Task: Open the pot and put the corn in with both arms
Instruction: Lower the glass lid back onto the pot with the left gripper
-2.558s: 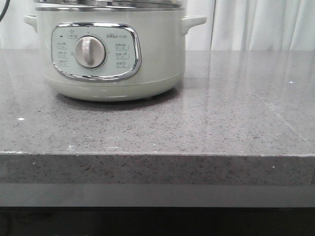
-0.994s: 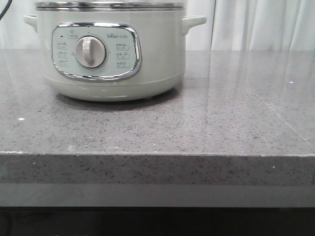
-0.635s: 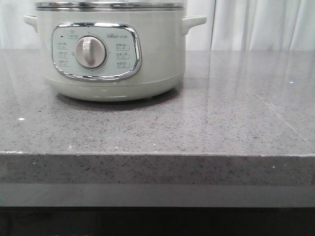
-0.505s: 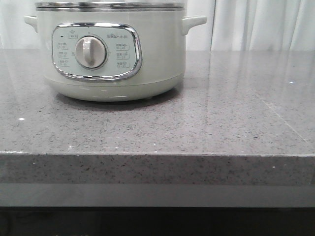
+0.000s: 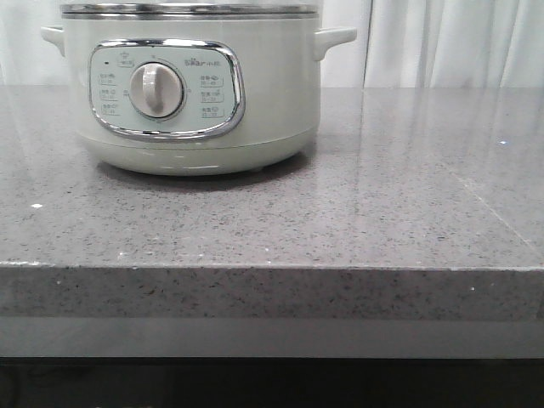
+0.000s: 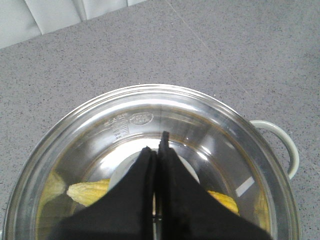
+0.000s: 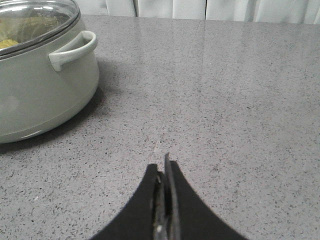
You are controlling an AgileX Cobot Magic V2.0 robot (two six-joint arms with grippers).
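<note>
The pale grey-green pot (image 5: 191,93) stands at the back left of the counter, its dial panel facing me. In the left wrist view a glass lid (image 6: 150,115) with a steel rim covers it. The yellow corn (image 6: 87,191) lies inside under the glass, and another yellow piece (image 6: 223,201) shows on the far side of my fingers. My left gripper (image 6: 159,142) is shut and empty just above the lid's middle. My right gripper (image 7: 165,162) is shut and empty over bare counter beside the pot (image 7: 40,90). Neither gripper shows in the front view.
The grey speckled counter (image 5: 382,212) stretches to the right of the pot, with its front edge (image 5: 272,268) near me. White curtains (image 5: 442,42) hang behind. The pot's side handle (image 7: 75,50) sticks out toward my right gripper.
In the oldest frame the lid's rim stood a little higher at the pot's top. It has sat flush on the steel rim for the last second. Nothing else has moved in the front view except a black cable at the top left, which has gone out of sight.
</note>
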